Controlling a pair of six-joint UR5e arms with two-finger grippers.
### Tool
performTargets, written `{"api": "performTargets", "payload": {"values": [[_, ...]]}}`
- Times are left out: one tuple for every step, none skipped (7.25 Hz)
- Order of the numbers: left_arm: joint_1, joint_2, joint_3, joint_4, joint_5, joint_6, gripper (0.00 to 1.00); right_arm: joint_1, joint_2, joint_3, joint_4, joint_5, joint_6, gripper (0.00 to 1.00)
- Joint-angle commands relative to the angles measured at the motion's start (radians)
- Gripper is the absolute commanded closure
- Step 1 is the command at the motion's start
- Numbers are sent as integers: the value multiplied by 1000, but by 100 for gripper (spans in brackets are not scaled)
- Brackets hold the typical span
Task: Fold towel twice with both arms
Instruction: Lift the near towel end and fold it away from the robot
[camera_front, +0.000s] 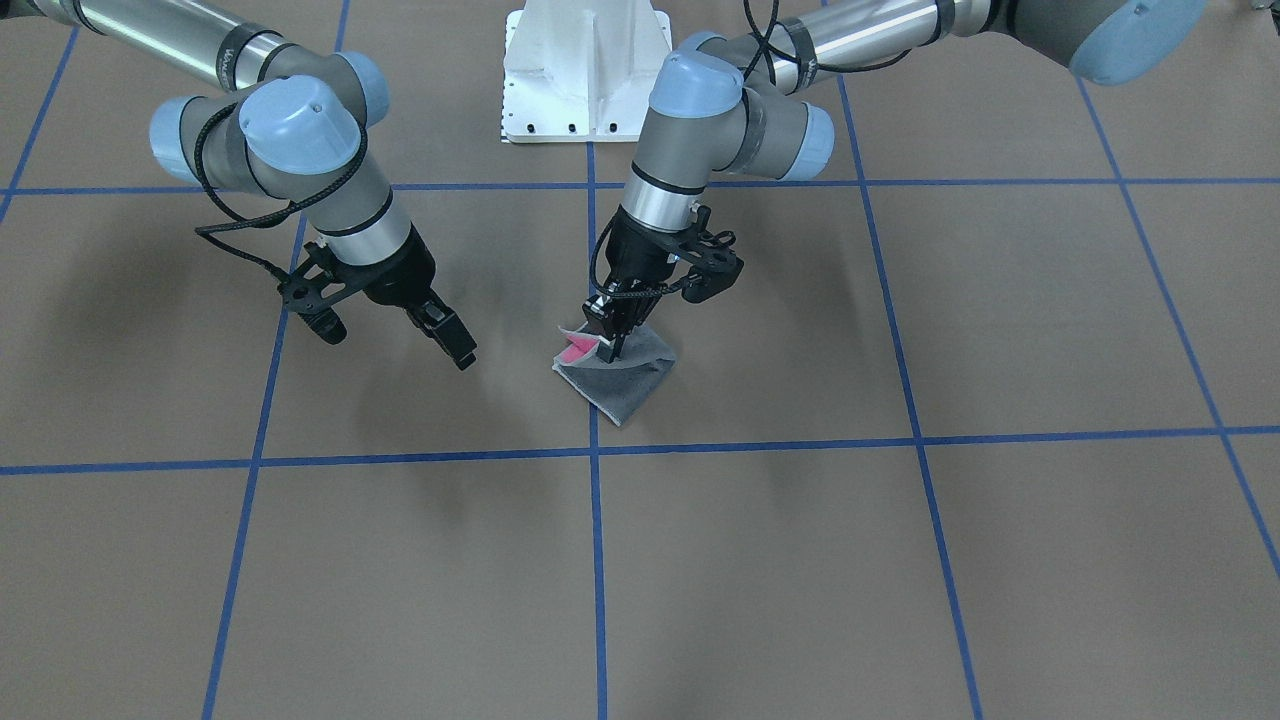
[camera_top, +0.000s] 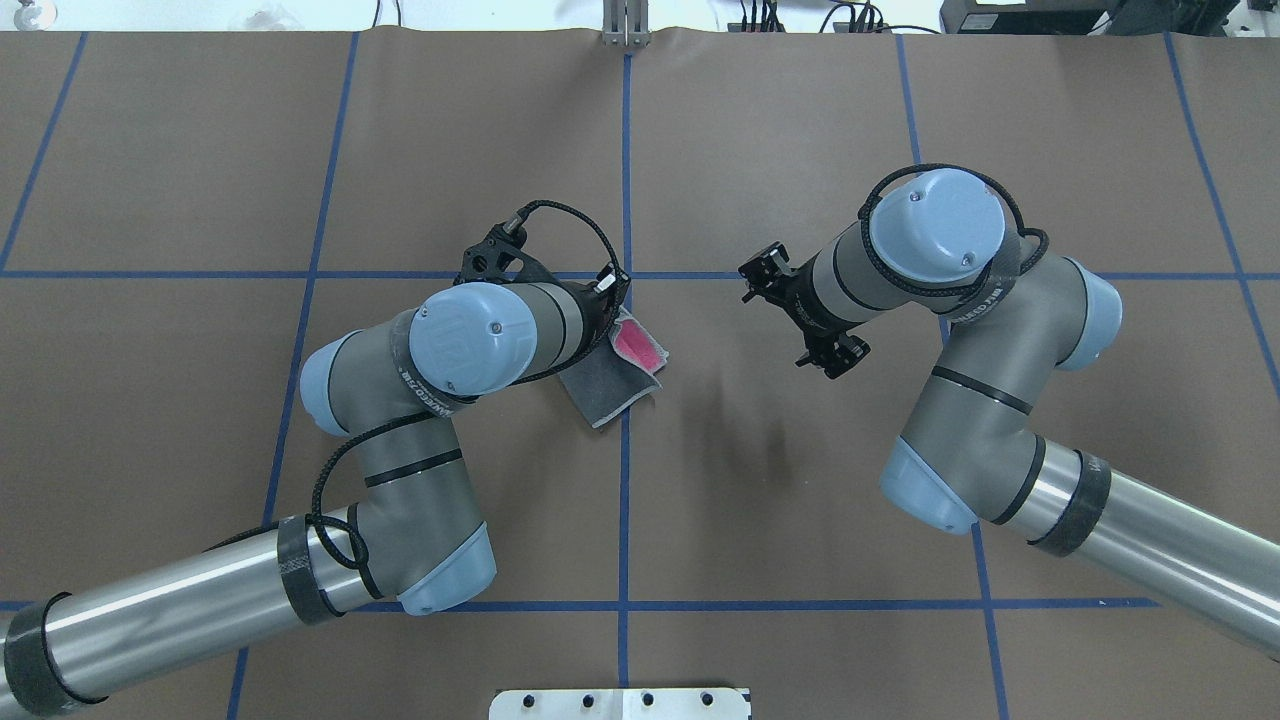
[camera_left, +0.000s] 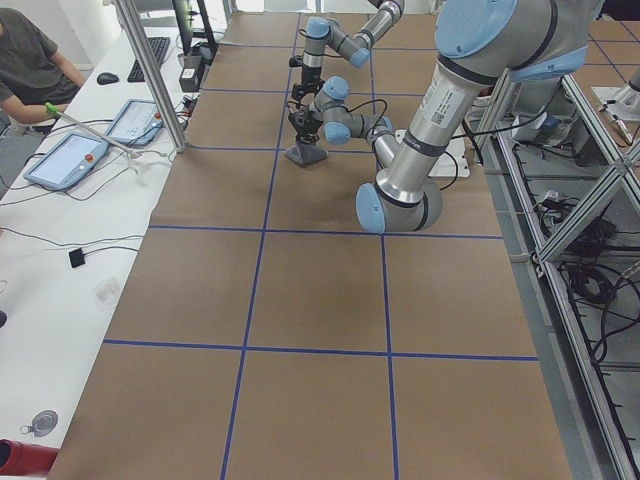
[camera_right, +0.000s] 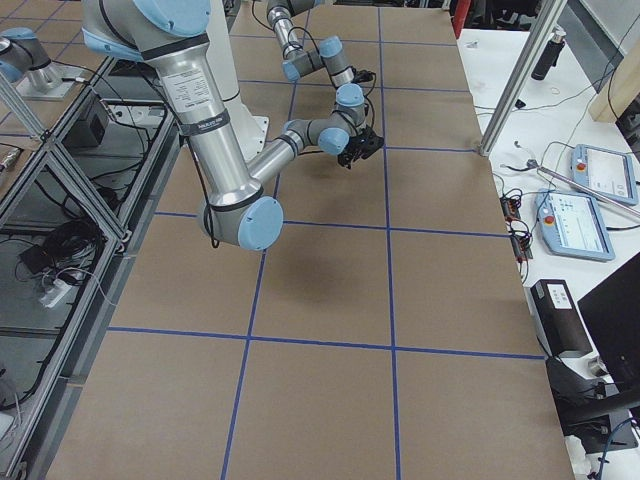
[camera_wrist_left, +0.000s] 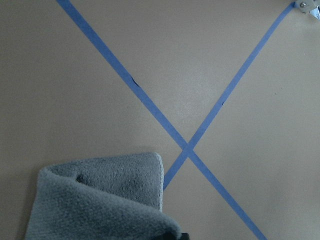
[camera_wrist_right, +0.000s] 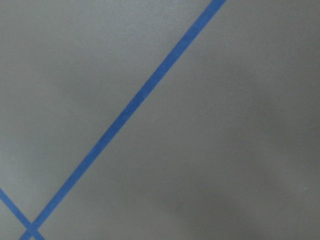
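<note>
The towel (camera_front: 625, 385) lies folded small near the table's middle, dark grey face up, with a pink patch (camera_top: 638, 345) showing under a lifted flap. My left gripper (camera_front: 608, 342) is at its edge away from the robot, shut on that flap. In the overhead view my left wrist covers the gripper. The left wrist view shows the grey folded towel (camera_wrist_left: 100, 200) at the bottom. My right gripper (camera_front: 458, 350) hangs empty above bare table beside the towel, apart from it, and looks open in the overhead view (camera_top: 762, 270). The right wrist view shows only table and tape.
Blue tape lines (camera_front: 594, 452) cross the brown table in a grid. The white pedestal base (camera_front: 585, 70) stands at the robot's edge. A person (camera_left: 30, 60) and tablets (camera_left: 65, 160) are at a side bench beyond the far table edge.
</note>
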Motion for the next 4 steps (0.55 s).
{"api": "performTargets", "payload": {"values": [[-17, -27, 49, -5, -8, -1, 100, -6, 1, 0, 0, -4, 0, 0], [-21, -65, 90, -8, -8, -1, 100, -8, 0, 0, 0, -6, 2, 0], [-33, -91, 130, -9, -10, -1, 100, -12, 1, 0, 0, -7, 0, 0], [-40, -93, 143, -17, -10, 1, 100, -15, 1, 0, 0, -7, 0, 0]]}}
